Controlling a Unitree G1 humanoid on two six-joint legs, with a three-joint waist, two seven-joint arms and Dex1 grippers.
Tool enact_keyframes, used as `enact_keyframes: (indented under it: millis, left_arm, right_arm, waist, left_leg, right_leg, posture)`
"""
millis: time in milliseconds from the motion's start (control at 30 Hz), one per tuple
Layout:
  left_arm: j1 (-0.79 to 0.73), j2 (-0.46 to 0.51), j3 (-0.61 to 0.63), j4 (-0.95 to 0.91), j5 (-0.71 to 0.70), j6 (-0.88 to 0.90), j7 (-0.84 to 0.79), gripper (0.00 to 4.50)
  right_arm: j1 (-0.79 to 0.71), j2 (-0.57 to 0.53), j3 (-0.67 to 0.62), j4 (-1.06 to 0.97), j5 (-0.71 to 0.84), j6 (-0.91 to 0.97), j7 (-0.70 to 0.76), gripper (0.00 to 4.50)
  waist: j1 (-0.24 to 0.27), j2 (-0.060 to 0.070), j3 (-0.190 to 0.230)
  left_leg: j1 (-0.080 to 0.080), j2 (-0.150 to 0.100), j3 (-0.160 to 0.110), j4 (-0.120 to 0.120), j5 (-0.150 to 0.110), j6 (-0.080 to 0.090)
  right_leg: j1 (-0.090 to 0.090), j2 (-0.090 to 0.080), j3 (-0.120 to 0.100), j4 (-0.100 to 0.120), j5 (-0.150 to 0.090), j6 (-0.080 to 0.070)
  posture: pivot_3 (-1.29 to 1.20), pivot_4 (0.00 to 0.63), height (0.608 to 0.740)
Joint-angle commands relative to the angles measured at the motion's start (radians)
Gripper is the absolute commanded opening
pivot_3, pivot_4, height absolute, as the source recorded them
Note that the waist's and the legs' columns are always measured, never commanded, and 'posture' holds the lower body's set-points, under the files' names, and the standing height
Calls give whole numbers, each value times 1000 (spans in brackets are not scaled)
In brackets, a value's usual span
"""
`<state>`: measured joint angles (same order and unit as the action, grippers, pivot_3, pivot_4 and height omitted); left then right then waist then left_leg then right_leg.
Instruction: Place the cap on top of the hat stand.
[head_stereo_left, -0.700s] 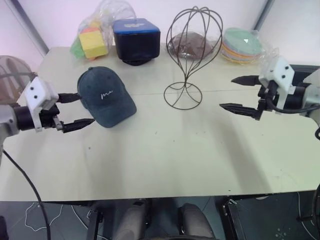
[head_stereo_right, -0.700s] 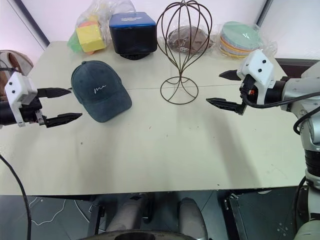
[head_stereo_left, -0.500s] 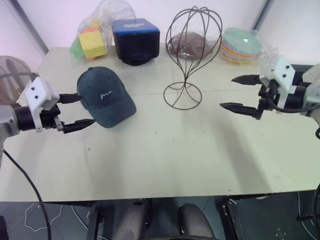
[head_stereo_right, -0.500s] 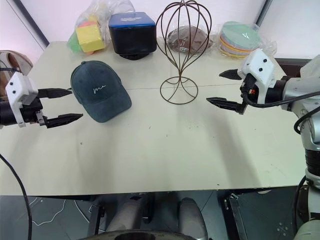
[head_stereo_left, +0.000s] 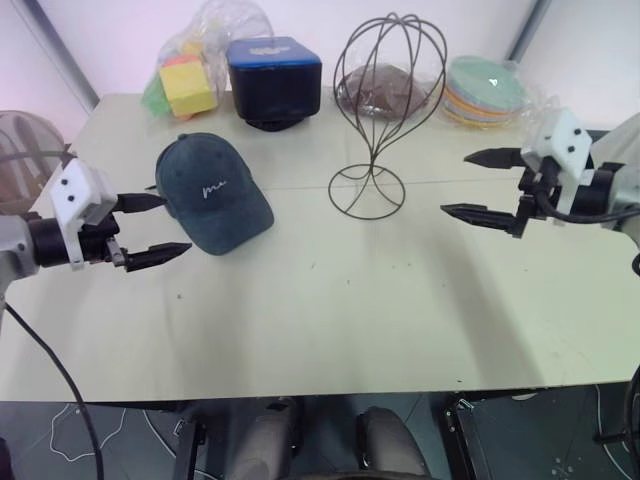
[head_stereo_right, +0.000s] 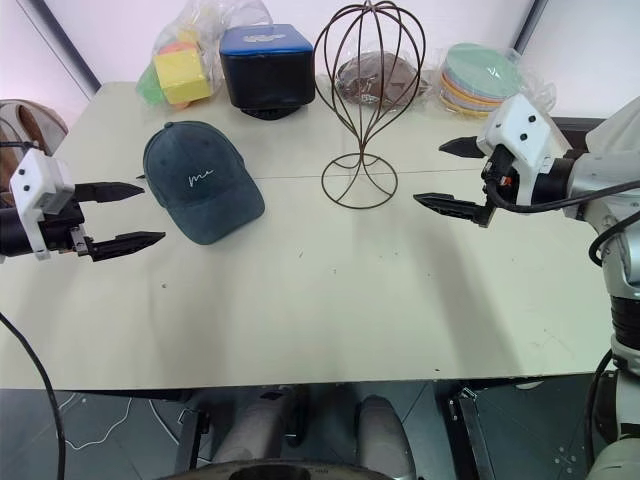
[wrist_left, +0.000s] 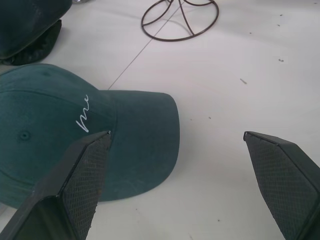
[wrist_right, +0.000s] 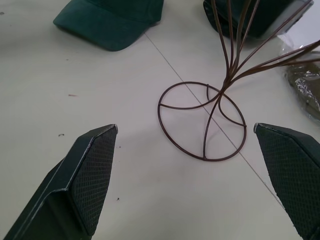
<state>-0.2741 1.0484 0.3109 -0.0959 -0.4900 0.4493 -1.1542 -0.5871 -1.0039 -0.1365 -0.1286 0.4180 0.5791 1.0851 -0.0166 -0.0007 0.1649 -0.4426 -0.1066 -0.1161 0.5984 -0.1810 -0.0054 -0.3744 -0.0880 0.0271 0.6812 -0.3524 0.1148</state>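
The cap (head_stereo_left: 212, 193) lies flat on the counter (head_stereo_left: 330, 310), left of the hat stand (head_stereo_left: 377, 110), which stands upright and bare near the counter's far side. The left gripper (head_stereo_left: 152, 227) hovers just beside the cap's left edge with its two black fingers spread wide, holding and touching nothing. The right gripper (head_stereo_left: 481, 185) hangs over the counter to the right of the stand, well apart from it, its fingers also wide apart and empty.
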Motion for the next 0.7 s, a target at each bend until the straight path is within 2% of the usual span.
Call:
enact_keyframes:
  millis: [33, 467, 567, 700]
  left_arm:
    - [1, 21, 44, -15, -11, -7, -5, 4468]
    - [10, 16, 41, -23, 14, -35, 2, 4468]
    - [13, -3, 8, -55, 72, -73, 59, 4468]
    - [-4, -68, -70, -158, 176, -63, 228, 4468]
  right_arm:
    - [-31, -23, -39, -7, 13, -19, 4, 4500]
    - [-28, -22, -40, -19, 21, -11, 6, 4500]
    - [-18, -18, -42, -36, 24, -6, -2, 4500]
    - [-2, -8, -48, -59, 29, 6, -19, 4500]
  waist:
    - [0, 0, 0]
    - [0, 0, 0]
    - [0, 0, 0]
    - [4, 0, 0]
  left_leg:
    - [0, 0, 0, 0, 0, 0]
    - [0, 0, 0, 0, 0, 0]
    - [0, 0, 0, 0, 0, 0]
    - [0, 0, 0, 1, 0, 0]
  right_leg:
    - [0, 0, 0, 0, 0, 0]
    - [0, 0, 0, 0, 0, 0]
    - [0, 0, 0, 0, 0, 0]
    - [0, 0, 0, 1, 0, 0]
  posture:
    - [0, 150, 740]
    - [0, 150, 740]
    - [0, 150, 740]
    - [0, 150, 740]
